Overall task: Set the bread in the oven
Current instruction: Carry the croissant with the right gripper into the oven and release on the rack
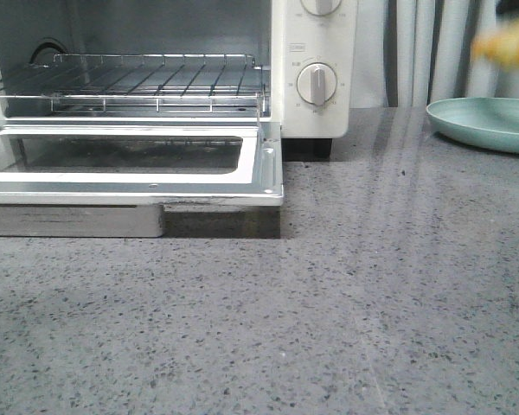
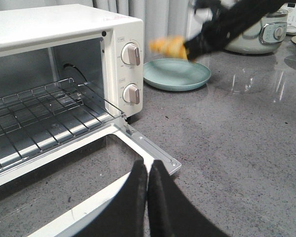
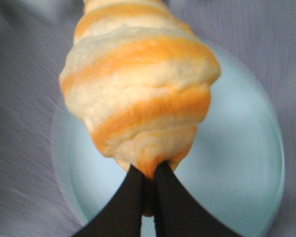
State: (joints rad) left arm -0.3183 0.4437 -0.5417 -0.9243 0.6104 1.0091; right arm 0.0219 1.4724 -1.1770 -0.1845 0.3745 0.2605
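At the upper right of the front view, the right gripper [image 3: 149, 187] pinches the bread [image 3: 140, 84] above the green plate [image 1: 489, 124]. The oven [image 1: 316, 69] stands open at upper left on the worktop [image 1: 372, 303]. The left gripper [image 2: 148, 185] has its jaws pressed together, holding nothing.

Oven mouth: oven [image 1: 156, 86] door [image 1: 138, 169] lies flat open at left of frame, wire rack [image 1: 138, 82] bare.
Counter: grey counter [image 1: 372, 294] open across centre and right.
Obstacle: teal plate [image 1: 489, 124] at right edge.
Left gripper [image 2: 148, 170]: hangs over door's front corner.

A kitchen — toaster oven [image 1: 156, 104], rice cooker [image 2: 261, 34], speckled stone counter [image 1: 372, 303].
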